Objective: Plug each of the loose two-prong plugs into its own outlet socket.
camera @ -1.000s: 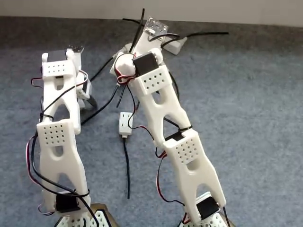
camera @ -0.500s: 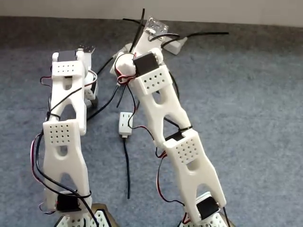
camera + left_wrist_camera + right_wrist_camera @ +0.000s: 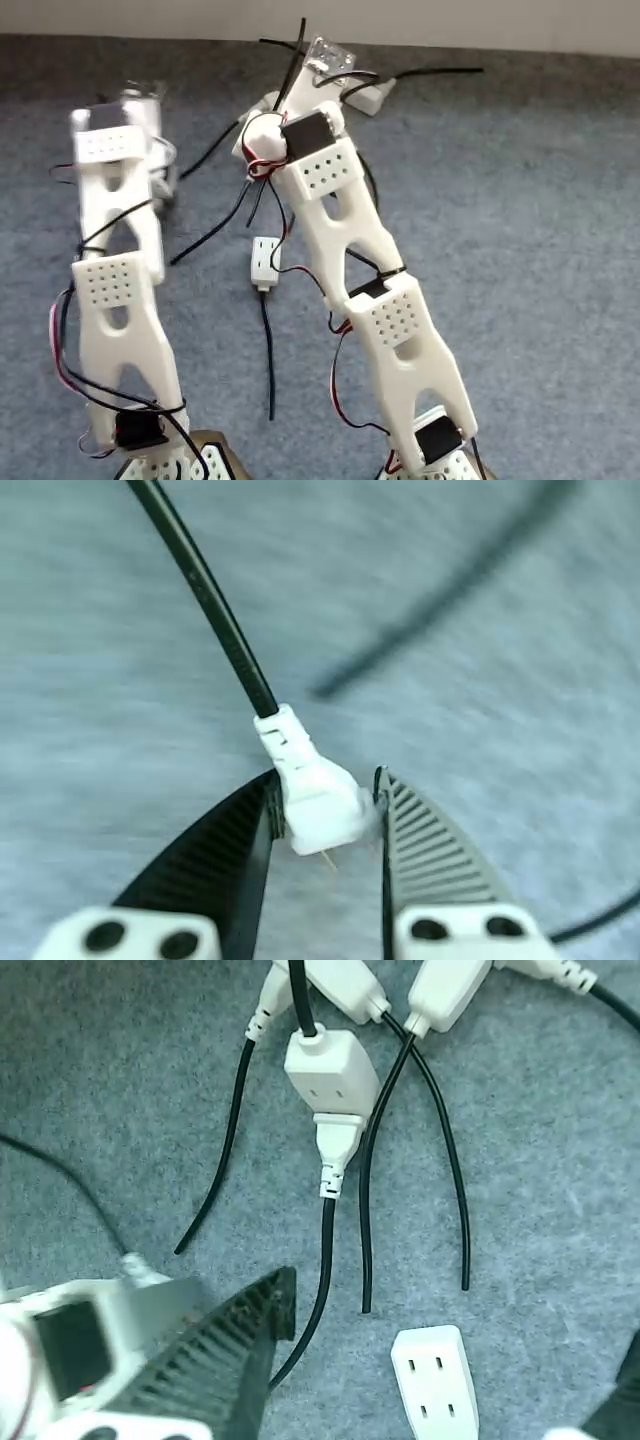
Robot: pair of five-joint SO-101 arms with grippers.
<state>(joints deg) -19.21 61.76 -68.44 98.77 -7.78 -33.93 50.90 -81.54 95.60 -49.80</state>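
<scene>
My left gripper [image 3: 325, 815] is shut on a white two-prong plug [image 3: 315, 805], held off the carpet, and its black cord [image 3: 215, 610] runs away from the fingers. In the high view this gripper [image 3: 140, 98] is at the far left. My right gripper [image 3: 455, 1325] is open above the carpet, far centre in the high view [image 3: 330, 58]. Beneath it lies a white outlet socket [image 3: 330, 1065] with a plug [image 3: 337, 1140] seated in it. A free white outlet socket [image 3: 432, 1380] lies close by, between the arms [image 3: 263, 257].
Two more white cord ends [image 3: 345, 985] [image 3: 445, 990] lie beyond the joined pair. Loose black cords [image 3: 440, 1160] trail over the grey carpet [image 3: 520, 200]. The free socket's cord [image 3: 268, 350] runs toward the arm bases. A pale wall [image 3: 500, 20] bounds the far side.
The left arm swung right, then back left and farther away, and its gripper closed on the plug. The right arm has kept still.
</scene>
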